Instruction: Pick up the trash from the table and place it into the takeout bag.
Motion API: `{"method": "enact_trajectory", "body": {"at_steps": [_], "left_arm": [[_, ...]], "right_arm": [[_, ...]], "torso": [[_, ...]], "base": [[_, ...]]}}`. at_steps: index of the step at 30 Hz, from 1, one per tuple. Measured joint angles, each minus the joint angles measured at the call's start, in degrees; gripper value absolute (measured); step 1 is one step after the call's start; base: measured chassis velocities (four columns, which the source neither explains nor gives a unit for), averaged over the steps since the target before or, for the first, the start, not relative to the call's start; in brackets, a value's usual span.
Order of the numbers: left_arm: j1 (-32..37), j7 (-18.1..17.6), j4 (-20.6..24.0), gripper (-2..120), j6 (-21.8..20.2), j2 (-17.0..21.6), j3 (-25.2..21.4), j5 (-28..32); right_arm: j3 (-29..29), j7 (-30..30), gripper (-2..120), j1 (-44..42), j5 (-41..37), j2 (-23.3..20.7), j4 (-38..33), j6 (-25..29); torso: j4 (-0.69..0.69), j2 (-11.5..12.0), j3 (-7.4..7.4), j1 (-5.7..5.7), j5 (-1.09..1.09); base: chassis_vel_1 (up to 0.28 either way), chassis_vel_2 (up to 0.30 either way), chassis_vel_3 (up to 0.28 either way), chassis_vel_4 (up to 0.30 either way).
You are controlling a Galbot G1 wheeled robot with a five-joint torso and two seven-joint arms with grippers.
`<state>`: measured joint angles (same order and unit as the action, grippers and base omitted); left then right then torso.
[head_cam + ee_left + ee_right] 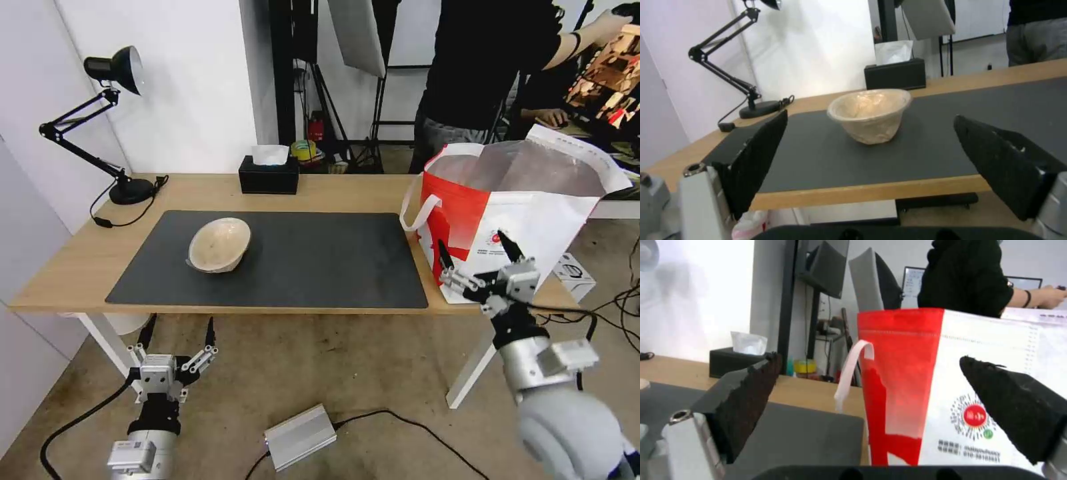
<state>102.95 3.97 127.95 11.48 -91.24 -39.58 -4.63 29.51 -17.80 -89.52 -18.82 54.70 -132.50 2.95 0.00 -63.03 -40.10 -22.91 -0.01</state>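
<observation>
One piece of trash on the tabletop (320, 193): a single shallow beige bowl (219, 245), sitting tilted on the left half of the dark grey mat (313, 260), nothing touching it. One takeout bag (513, 213), white and red, stands upright at the tabletop's right end, just off the mat's right edge, mouth open with silver lining visible, one white loop handle (419, 210) hanging on its left face, round red logo on the front. Two arms, two tools. Left tool (179, 339) is low, in front of the tabletop's near edge and a little above its height, left of centre, fingers spread wide, holding nothing; its wrist view has the beige bowl (869, 115) centred between the two black fingers (758, 156), well apart from them. Right tool (477, 257) is raised at the bag's front face near the logo, fingers spread, empty; whether a fingertip touches the bag fabric — can't tell. Right wrist view looks at the bag (942, 383) side-on between both fingers (744, 403). Also on the tabletop: one black tissue box (269, 175) at the back edge, one black desk lamp (113, 120) at the back-left corner. One silver box (300, 437) with a cable lies on the floor.
</observation>
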Motion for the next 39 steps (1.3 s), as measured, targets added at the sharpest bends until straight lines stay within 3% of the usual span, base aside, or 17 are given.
{"method": "enact_trajectory", "body": {"at_steps": [16, 39], "left_arm": [[-0.3, 0.0, -0.4, 100, 0.1, 0.0, 0.1, 0.0], [-0.4, 0.0, -0.8, 100, 0.3, 0.0, 0.2, 0.2]], "right_arm": [[-2.1, -0.2, 100, -3.1, 7.2, 3.6, 1.7, 3.2], [-4.2, -1.9, 100, -6.2, 11.6, 9.0, 1.3, -1.4]], "torso": [[0.0, 0.0, -0.01, -0.01, 0.0], [0.0, 0.0, 0.0, -0.01, 0.0]], "base": [[0.0, 0.0, 0.0, 0.0], [0.0, 0.0, 0.0, 0.0]]}}
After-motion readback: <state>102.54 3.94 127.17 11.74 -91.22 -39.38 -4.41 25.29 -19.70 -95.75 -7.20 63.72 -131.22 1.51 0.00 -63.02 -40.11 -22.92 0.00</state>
